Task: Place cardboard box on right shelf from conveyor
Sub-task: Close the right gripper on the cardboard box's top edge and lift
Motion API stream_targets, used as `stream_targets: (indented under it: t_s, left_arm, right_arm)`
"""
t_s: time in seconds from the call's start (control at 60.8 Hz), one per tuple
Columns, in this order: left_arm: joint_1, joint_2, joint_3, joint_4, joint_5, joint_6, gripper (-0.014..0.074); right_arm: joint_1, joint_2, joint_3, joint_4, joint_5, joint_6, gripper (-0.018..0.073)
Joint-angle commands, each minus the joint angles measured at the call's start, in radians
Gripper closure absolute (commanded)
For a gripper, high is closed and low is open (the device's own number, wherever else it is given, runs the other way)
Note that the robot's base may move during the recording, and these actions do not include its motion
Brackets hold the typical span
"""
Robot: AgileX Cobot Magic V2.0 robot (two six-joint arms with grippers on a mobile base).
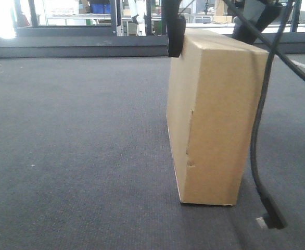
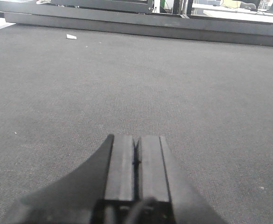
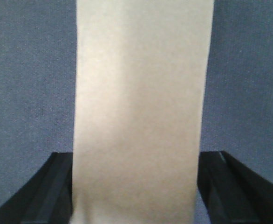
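Right wrist-mounted view has the right fingers (image 3: 52,186) straddling the top of the cardboard box (image 3: 139,93), which stands upright on the conveyor (image 1: 74,146); whether they pinch it I cannot tell. Best to squeeze its broad faces squarely, then lift straight up. Left fingers (image 2: 122,163) sit together above the belt. A black cable (image 1: 256,130) hanging beside the box could snag; the right shelf is unseen

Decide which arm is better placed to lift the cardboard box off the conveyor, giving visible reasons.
Right. The right gripper brackets the cardboard box, with a finger against each side. The left gripper is shut and faces only bare conveyor, with no box in its view.
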Motion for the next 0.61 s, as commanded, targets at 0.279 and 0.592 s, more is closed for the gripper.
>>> stream_targets:
  t_s: [0.279, 0.592]
  left_arm:
    - [-0.002, -0.009, -0.003, -0.005, -0.082, -0.001, 0.0715]
    - [-0.002, -0.009, -0.003, -0.005, -0.082, -0.001, 0.0715]
  right_arm:
    - [0.0, -0.047, -0.034, -0.001, -0.002, 0.001, 0.0106]
    - [0.0, -0.056, -0.034, -0.001, 0.009, 0.0, 0.0245]
